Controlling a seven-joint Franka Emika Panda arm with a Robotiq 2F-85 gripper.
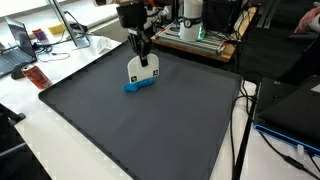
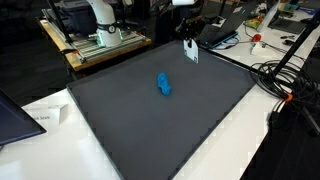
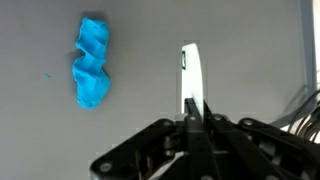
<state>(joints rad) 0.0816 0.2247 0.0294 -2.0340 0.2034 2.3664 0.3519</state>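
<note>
- Gripper (image 3: 190,118) fingers pinching the white card (image 3: 190,75) by one end; it sticks out edge-on past the tips.
- Blue crumpled lump of modelling dough (image 3: 92,62) lies on the dark mat (image 3: 250,50), off to one side of the fingers and well apart from the card.

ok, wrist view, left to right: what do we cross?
blue crumpled object → white card, edge-on, gripped in the hand → cables at the right edge
</note>
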